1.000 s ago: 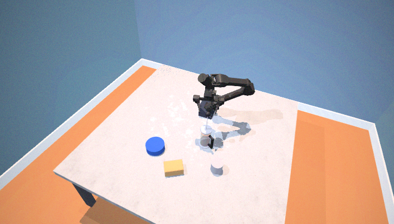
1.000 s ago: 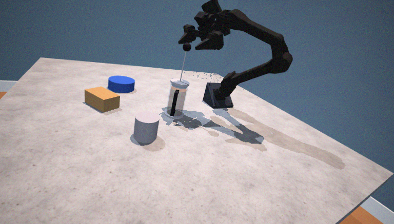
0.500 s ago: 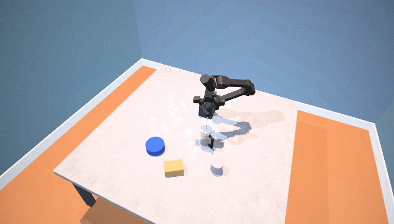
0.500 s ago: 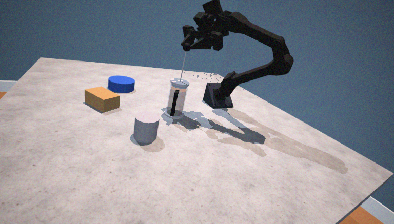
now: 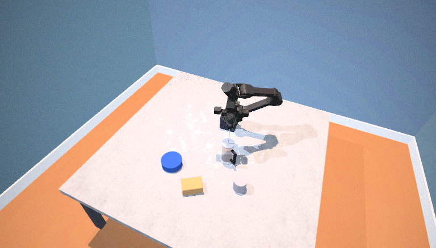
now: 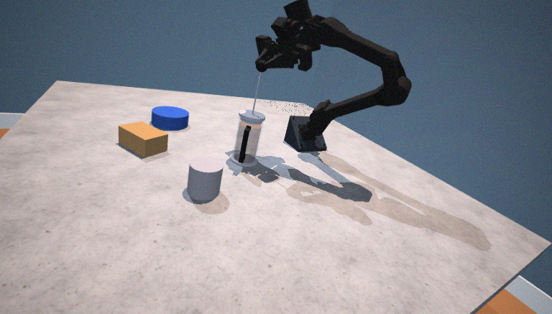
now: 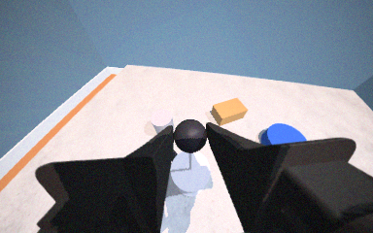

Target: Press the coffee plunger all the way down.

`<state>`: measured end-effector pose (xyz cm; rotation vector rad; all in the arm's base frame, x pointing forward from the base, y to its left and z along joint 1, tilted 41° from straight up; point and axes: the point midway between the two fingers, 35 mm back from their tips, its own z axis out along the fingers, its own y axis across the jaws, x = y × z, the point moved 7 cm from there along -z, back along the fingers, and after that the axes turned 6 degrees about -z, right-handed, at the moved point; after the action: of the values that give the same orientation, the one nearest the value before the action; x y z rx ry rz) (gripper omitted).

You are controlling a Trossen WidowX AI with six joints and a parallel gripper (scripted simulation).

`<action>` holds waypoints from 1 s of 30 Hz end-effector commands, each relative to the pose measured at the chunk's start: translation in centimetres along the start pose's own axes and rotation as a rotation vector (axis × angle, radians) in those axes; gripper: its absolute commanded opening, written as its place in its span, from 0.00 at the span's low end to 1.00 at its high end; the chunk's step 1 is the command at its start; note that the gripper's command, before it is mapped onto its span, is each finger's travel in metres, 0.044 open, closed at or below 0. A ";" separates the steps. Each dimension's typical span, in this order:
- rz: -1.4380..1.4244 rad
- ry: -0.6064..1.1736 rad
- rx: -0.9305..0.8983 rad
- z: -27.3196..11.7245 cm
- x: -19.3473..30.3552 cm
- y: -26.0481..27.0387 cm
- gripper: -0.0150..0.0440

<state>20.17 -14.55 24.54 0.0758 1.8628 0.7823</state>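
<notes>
Gripper (image 7: 190,137): closed part-way on the black plunger knob (image 7: 189,136); the two fingers bear on its left and right sides, so the knob is clamped, not merely flanked.

Hold height: the knob sits at the top of a thin rod (image 6: 256,93), well above the lid; the plunger reads as fully raised and the press stroke as not yet started.

Coffee press (image 6: 247,139): stands upright on the table (image 6: 121,233), near the arm's base and between the base and the grey cylinder (image 6: 204,178).

Long axis: vertical, running from the press base through the lid (image 6: 251,115) and up the rod to the knob; in the exterior view the rod leans slightly, which may be perspective only.

Facing: the dark handle (image 5: 233,158) points toward the grey cylinder side, away from the arm's base.

Step in hand: push straight down along the rod's own line. Judgement: any sideways component at this height would lever the tall, narrow press over or slide it, so the descent should be slow, with the wrist held plumb over the lid.

Release: open only once the knob has bottomed near the lid, then lift clear vertically.

Bystanders: orange block (image 6: 142,138) and blue disc (image 6: 169,117) lie well apart from the press; no obstruction expected.
</notes>
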 end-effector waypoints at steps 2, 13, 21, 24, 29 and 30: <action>0.003 0.008 0.003 0.4 0.5 0.0 0.47; 0.001 0.019 0.005 1.4 1.9 -0.1 0.47; 0.000 0.024 0.007 2.2 3.0 -0.2 0.47; 0.000 0.026 0.008 2.5 3.4 -0.2 0.47; -0.001 0.027 0.009 2.9 4.0 -0.2 0.47; -0.001 0.027 0.009 3.0 4.2 -0.2 0.47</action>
<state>20.82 -12.67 22.14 0.0524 1.8574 0.7471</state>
